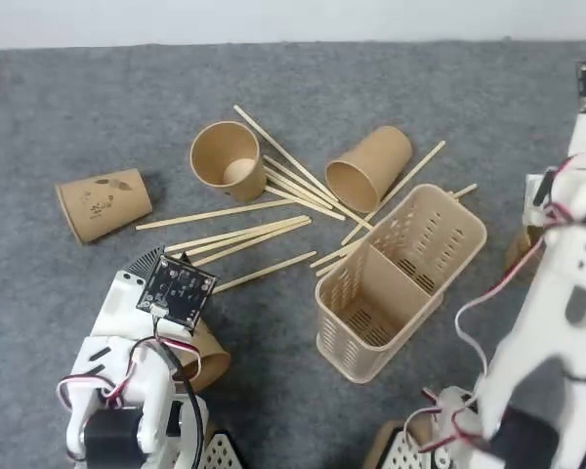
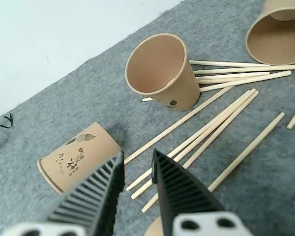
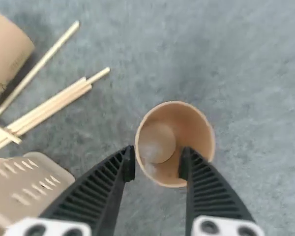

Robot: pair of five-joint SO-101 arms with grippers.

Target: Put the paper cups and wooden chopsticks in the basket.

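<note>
On the grey mat [image 1: 303, 88] in the high view, the basket [image 1: 400, 283] is sitting right of centre. Its long axis is running near-left to far-right, and both compartments are facing up. The wooden chopsticks [image 1: 239, 234] are lying scattered to its left and behind it, mostly running left-to-right or slanting toward the far right. A printed cup [image 1: 103, 203] is lying on its side way out left, mouth pointing left. A middle cup [image 1: 227, 158] is showing its open mouth to the camera. A third cup [image 1: 369, 168] is lying on its side just beyond the basket, mouth aiming near-left.

Left wrist view: the left gripper [image 2: 137, 160] is hanging over the loose sticks with its jaws a little apart and nothing between them. The printed cup is lying just beside it.

Right wrist view: the right gripper [image 3: 156, 156] is hovering right over an upright cup [image 3: 174, 142], which has its mouth facing straight up. The jaws are standing apart, not pinching anything, and a corner of the basket is sitting close by.
</note>
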